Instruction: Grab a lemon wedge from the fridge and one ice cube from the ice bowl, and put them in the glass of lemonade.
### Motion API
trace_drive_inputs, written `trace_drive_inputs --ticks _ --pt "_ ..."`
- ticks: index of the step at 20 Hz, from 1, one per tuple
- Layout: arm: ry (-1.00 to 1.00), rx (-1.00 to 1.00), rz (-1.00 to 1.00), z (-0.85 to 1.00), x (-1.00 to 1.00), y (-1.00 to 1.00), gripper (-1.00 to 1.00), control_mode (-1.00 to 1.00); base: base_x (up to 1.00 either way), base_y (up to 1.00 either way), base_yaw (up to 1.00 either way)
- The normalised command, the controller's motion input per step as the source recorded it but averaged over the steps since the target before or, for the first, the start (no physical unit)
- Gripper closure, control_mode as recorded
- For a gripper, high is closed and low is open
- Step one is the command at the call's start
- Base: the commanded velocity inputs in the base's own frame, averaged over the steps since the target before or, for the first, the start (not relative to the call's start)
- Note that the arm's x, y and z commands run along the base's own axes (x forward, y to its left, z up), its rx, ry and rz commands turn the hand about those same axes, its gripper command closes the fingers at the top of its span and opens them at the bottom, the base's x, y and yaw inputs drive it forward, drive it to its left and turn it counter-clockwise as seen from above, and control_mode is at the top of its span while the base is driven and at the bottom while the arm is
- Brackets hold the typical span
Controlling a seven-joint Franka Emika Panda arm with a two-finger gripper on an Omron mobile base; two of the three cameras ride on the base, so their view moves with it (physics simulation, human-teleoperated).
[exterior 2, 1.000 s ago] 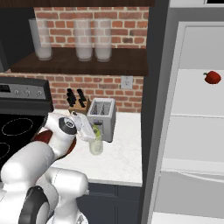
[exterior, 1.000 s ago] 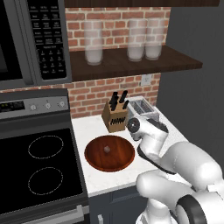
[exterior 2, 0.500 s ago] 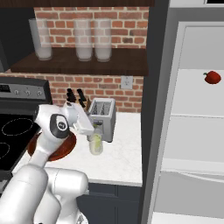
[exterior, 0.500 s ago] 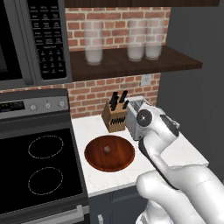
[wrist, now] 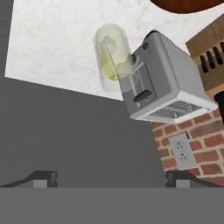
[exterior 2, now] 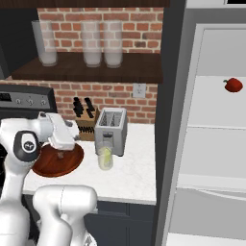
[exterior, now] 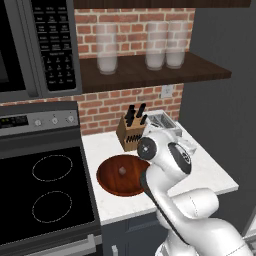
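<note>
On the counter we saw the glass (exterior 2: 105,158) of lemonade just in front of the toaster (exterior 2: 111,130), a wedge (wrist: 106,57) and a pale lump inside it. One cube (exterior: 121,171) lay in the bowl (exterior: 122,175). The gripper (wrist: 111,178) stood wide open, empty.

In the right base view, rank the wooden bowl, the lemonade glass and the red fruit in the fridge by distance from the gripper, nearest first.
1. Wooden bowl, directly under the gripper.
2. Lemonade glass, on the counter by the toaster.
3. Red fruit, on a fridge shelf, far side.
</note>
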Motion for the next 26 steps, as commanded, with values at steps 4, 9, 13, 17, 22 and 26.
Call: trace_drive_inputs --ticks 4,9,13,17,22,26 --pt "-0.1 -0.04 0.0 0.49 -0.37 0.99 -1.0 -1.0 0.0 0.0 0.0" --pt "-0.17 0.0 0.0 0.72 -0.32 0.8 -1.0 -1.0 0.0 0.0 0.0" --pt "-0.16 0.01 0.0 0.64 -0.27 0.72 -1.0 -1.0 0.0 0.0 0.0" --pt "-0.11 0.08 0.0 0.59 -0.25 0.58 -1.0 -1.0 0.0 0.0 0.0" --pt "-0.01 0.14 0.0 0.29 -0.16 0.37 -1.0 -1.0 0.0 0.0 0.0" --pt "0.04 0.13 0.0 -0.11 -0.14 0.23 -1.0 -1.0 0.0 0.0 0.0"
